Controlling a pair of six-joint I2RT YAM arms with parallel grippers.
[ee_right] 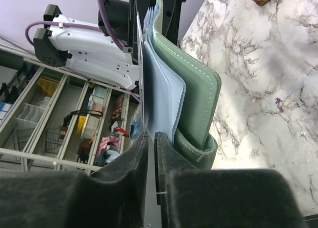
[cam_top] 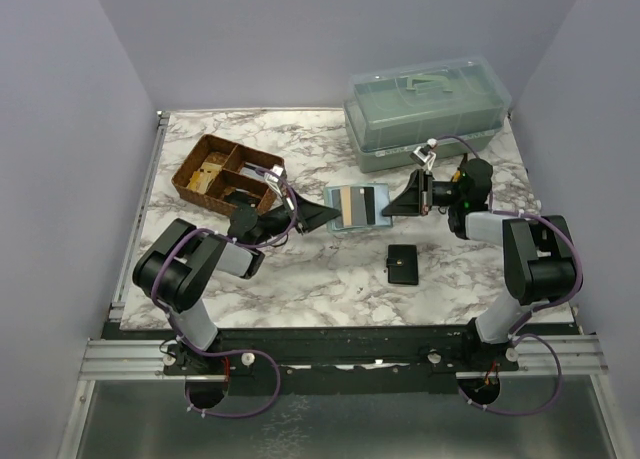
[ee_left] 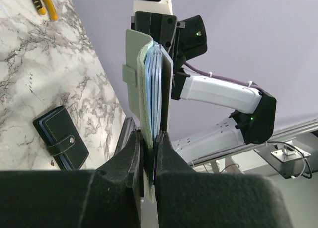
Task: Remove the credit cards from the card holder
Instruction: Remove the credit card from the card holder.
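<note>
1. top external: the card holder was spread open over mid table, held between the left gripper and right gripper, both arms reaching inward. bare marble table lay around it. a black wallet lay nearby, with a wicker tray and a clear box farther back.
2. left wrist: the left gripper was clenched on the upright card holder's edge.
3. right wrist: the right gripper pinched a thin pale blue inner layer of the card holder; whether this was card or lining could not be told.
</note>
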